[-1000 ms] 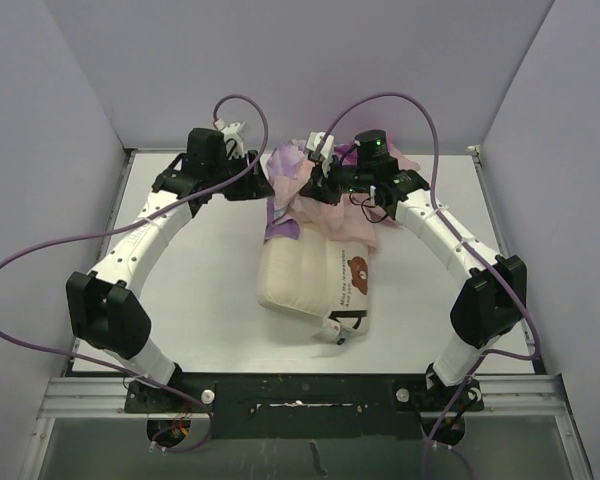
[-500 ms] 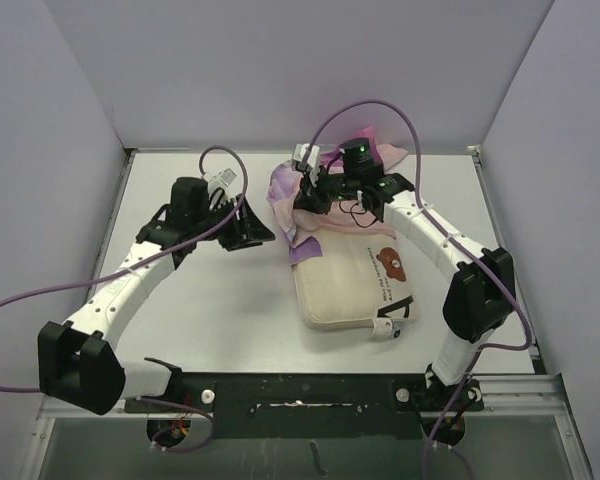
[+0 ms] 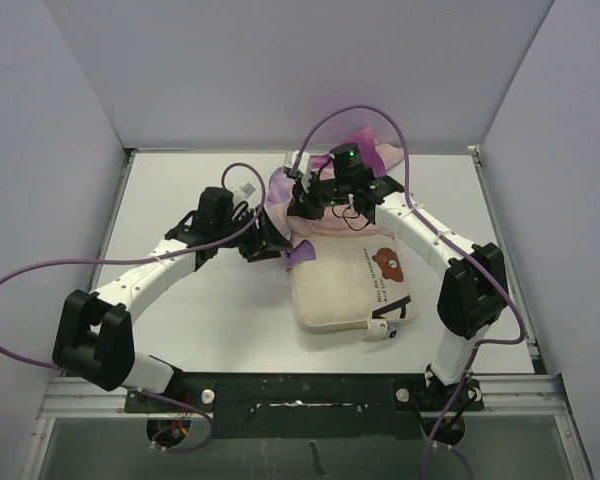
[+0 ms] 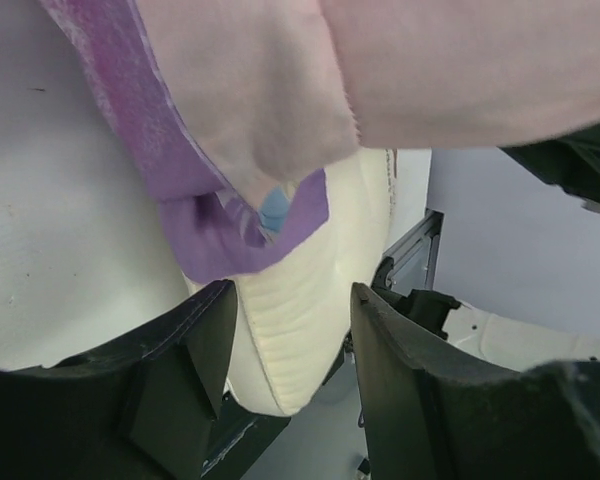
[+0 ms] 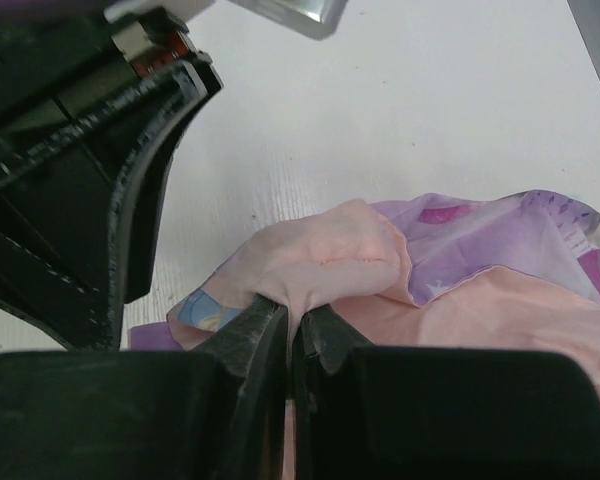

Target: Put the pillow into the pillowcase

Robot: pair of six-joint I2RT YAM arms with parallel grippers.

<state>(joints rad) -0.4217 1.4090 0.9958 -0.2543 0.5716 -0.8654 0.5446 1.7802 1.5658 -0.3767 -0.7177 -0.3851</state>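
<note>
The cream pillow (image 3: 345, 290) lies mid-table, its bear face (image 3: 387, 262) toward the right. The pillowcase (image 3: 280, 188) is bunched at the pillow's far end, and a purple flap (image 3: 302, 254) rests on the pillow's left corner. My right gripper (image 3: 300, 197) is shut on a pale pink fold of the pillowcase (image 5: 330, 255), pinched between its fingers (image 5: 295, 325). My left gripper (image 3: 270, 243) is open beside the pillow's left corner. In the left wrist view that cream corner (image 4: 300, 310) shows between the spread fingers (image 4: 292, 350), under the purple hem (image 4: 220, 240).
The white table (image 3: 200, 300) is walled on three sides by grey panels. A metal rail (image 3: 300, 395) runs along the near edge. Purple cables loop over both arms. In the right wrist view the left gripper's black fingers (image 5: 140, 170) sit close at the upper left.
My left gripper swung from the back left down to the pillow's left corner. The pillow slid and turned to the right, and the right gripper carried the pillowcase slightly left.
</note>
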